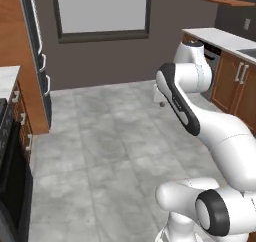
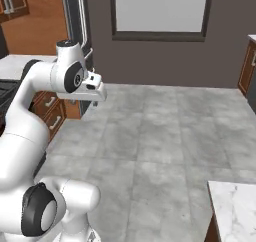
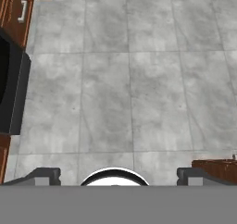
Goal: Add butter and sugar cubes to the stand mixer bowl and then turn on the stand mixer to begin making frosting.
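Pincer (image 3: 118, 177) spread wide and empty over floor tiles (image 3: 129, 98), oven (image 3: 11, 93) at hand view's left

The floor (image 1: 100, 141) is pale grey tile with mottled streaks, against a dark grey-brown wall (image 2: 165, 61). The cabinets (image 1: 237, 86) are reddish-brown wood under a white marbled counter (image 2: 235, 206), and the oven (image 3: 11, 89) is black.

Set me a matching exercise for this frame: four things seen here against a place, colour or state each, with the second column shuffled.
1 large dark-framed window
2 marble counter top
3 black oven front
4 robot's two-finger hand

a open and empty
b white with grey veins
c on the far grey wall
d between brown wooden cabinets

Pairs: 1-c, 2-b, 3-d, 4-a
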Motion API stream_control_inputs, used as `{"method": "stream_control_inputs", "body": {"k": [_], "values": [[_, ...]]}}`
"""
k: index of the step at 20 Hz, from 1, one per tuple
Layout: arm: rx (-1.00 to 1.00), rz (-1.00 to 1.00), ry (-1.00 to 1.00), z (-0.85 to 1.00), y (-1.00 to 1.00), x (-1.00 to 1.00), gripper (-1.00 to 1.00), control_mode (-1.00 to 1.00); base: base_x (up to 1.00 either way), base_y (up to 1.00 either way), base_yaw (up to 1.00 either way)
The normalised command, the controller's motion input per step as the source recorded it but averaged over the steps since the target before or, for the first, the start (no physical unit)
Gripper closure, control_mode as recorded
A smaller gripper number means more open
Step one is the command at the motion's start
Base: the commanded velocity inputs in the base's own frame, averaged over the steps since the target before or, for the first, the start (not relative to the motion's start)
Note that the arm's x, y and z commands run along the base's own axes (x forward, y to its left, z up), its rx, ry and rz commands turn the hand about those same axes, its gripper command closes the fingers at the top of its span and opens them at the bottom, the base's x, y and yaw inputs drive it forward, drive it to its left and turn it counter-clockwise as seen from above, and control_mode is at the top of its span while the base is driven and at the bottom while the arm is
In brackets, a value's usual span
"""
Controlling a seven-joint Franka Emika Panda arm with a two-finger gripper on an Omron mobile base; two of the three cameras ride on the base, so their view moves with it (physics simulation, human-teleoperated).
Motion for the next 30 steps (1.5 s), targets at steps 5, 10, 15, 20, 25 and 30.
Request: {"method": "stream_control_inputs", "body": {"k": [5,10,15,20,25,30], "values": [[0.0,0.0,0.0,0.0,0.0,0.0,-1.0,1.0,1.0,0.21,-0.19],[0.0,0.0,0.0,0.0,0.0,0.0,-1.0,1.0,0.92,0.27,-0.4],[0.0,0.0,0.0,0.0,0.0,0.0,-1.0,1.0,0.61,0.3,-0.61],[0.0,0.0,0.0,0.0,0.0,0.0,-1.0,1.0,0.45,0.22,-0.66],[0.0,0.0,0.0,0.0,0.0,0.0,-1.0,1.0,0.41,0.34,-0.67],[0.0,0.0,0.0,0.0,0.0,0.0,-1.0,1.0,0.54,0.64,-0.63]]}}
